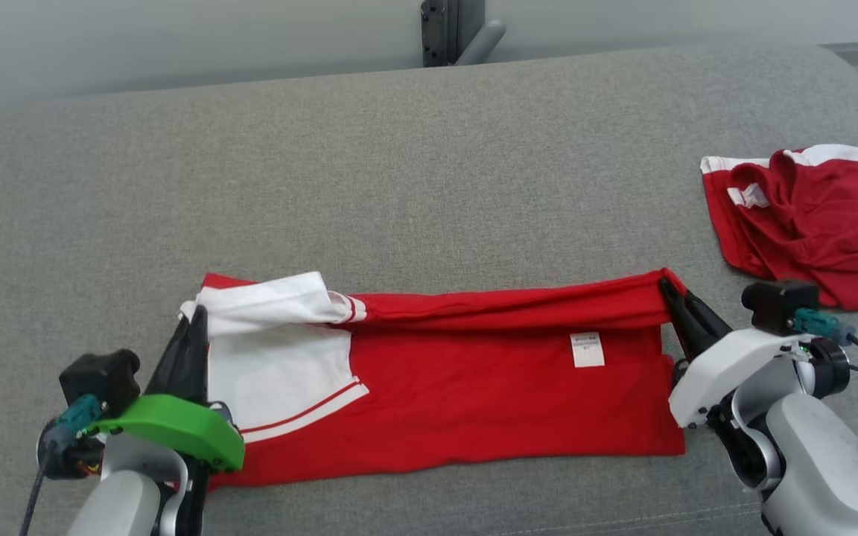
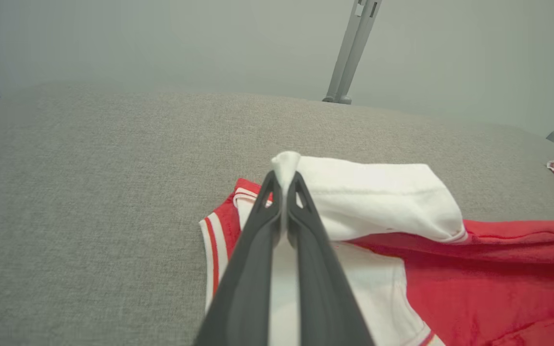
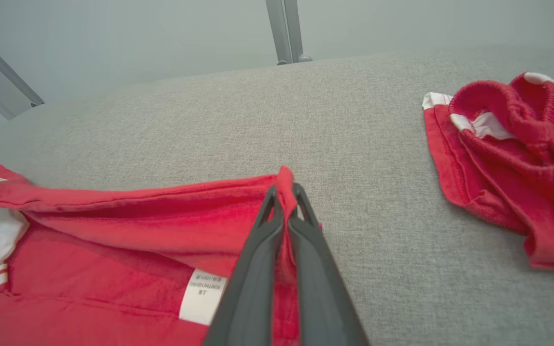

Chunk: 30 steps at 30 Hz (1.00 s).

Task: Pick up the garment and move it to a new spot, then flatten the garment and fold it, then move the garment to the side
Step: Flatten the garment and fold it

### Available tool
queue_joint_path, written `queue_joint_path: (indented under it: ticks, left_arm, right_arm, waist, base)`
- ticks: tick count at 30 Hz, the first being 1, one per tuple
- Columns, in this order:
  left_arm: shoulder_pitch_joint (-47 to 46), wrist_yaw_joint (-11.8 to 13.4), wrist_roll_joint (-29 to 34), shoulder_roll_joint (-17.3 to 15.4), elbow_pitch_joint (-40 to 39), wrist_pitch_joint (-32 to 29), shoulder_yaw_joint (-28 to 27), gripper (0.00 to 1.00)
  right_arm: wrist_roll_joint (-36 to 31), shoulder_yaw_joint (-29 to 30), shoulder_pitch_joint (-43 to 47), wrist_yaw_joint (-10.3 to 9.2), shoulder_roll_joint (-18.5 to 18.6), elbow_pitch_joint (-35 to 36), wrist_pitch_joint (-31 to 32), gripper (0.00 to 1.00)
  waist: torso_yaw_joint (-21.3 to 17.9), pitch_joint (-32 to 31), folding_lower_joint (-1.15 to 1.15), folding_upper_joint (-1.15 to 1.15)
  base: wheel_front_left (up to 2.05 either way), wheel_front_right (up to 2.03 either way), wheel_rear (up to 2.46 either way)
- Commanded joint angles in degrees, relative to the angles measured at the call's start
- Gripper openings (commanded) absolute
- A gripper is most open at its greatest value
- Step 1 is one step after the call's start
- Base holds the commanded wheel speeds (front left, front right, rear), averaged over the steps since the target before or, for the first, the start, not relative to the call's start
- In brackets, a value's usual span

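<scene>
Grey surface [image 1: 429, 149] | garments: 2, shirt [image 1: 474, 387] centre, shorts [image 1: 809, 223] far right | grippers: 2 | left gripper [image 1: 194, 316] clamped on shirt's white end | right gripper [image 1: 669, 289] clamped on its red corner, far edge raised between them

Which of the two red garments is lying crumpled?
The smaller garment at the right; the larger garment, partly white, lies spread out.

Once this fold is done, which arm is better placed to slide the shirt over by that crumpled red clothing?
Right, probably. The right pincer, shut on a red corner of the shirt, is close to the crumpled red garment; the left pincer, shut on the white end, is farthest from it.
</scene>
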<state>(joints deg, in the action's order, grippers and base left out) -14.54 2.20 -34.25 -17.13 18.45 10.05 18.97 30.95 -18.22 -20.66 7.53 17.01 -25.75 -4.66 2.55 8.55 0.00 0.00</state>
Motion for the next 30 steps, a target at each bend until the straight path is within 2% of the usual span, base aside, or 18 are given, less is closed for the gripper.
queue_joint_path:
  ticks: [1,11,12,13,14,15,16,18,19,21,22,30]
  left_arm:
    - [1.5,0.4,-0.5,0.1,-0.6,-0.3,-0.2,0.00]
    - [9.9,2.9,-3.4,1.7,-1.8,-0.5,-0.4,0.00]
    - [10.4,3.0,-3.4,1.9,-1.5,-0.5,-0.2,0.00]
    - [10.9,3.2,-3.3,2.0,-1.1,-0.6,0.0,0.00]
    - [11.4,3.3,-3.6,2.3,-0.7,-0.7,0.1,0.00]
    - [11.7,3.4,-3.9,2.5,-0.3,-0.7,0.1,0.00]
    - [12.1,3.4,-3.9,2.6,0.2,-0.6,0.1,0.00]
    - [12.8,3.5,-4.2,2.8,1.0,-0.7,0.1,0.00]
    - [13.1,3.5,-4.3,2.8,1.3,-0.5,0.1,0.13]
    - [13.6,3.7,-4.4,2.8,1.6,0.1,-0.2,0.79]
    - [13.9,3.8,-4.5,2.8,1.7,0.3,-0.3,1.00]
    - [14.7,5.9,-2.8,2.2,-0.6,3.4,-2.0,1.00]
  right_arm:
    - [-0.3,0.5,1.4,-0.08,-0.1,0.4,-0.5,0.00]
    - [-4.1,2.8,8.5,-0.08,-3.4,1.8,-2.5,0.00]
    - [-4.6,2.9,9.1,-0.08,-3.8,1.7,-2.9,0.03]
    - [-4.9,3.1,9.7,-0.08,-4.2,1.5,-3.2,0.24]
    - [-5.1,3.5,10.3,-0.08,-4.6,1.4,-3.7,0.42]
    - [-5.3,3.8,10.9,-0.08,-4.8,1.4,-4.1,0.77]
    - [-5.5,4.3,11.6,-0.08,-5.0,1.4,-4.7,1.00]
    - [-5.5,5.5,13.1,-0.08,-5.7,1.7,-5.8,1.00]
    - [-5.6,6.1,13.8,-0.08,-5.9,2.0,-6.1,1.00]
    - [-5.9,7.7,15.4,-0.08,-6.3,2.7,-6.8,1.00]
    - [-5.9,8.5,16.2,-0.08,-6.5,3.1,-7.1,1.00]
    - [-7.8,16.6,20.5,-0.08,-8.1,5.9,-7.3,1.00]
  waist:
    - [0.3,-1.5,0.00,0.00]
    - [-0.8,-3.0,0.00,0.00]
    - [-0.8,-3.2,0.00,0.00]
    - [-0.9,-3.4,0.00,0.00]
    - [-0.9,-3.5,0.00,0.00]
    - [-0.9,-3.7,0.00,0.00]
    - [-0.9,-3.8,0.00,0.00]
    - [-0.9,-4.2,0.00,0.00]
    - [-0.9,-4.3,0.00,0.00]
    - [-0.9,-4.5,0.00,0.00]
    - [-0.9,-4.7,0.00,0.00]
    - [-0.7,-5.6,0.00,0.00]
  base:
    - [0.00,0.00,0.00]
    - [0.00,0.00,0.00]
    - [0.00,0.00,0.00]
    - [0.00,0.00,0.00]
    - [0.00,0.00,0.00]
    - [0.00,0.00,0.00]
    - [0.00,0.00,0.00]
    - [0.00,0.00,0.00]
    - [0.00,0.00,0.00]
    - [0.00,0.00,0.00]
    - [0.00,0.00,0.00]
    - [0.00,0.00,0.00]
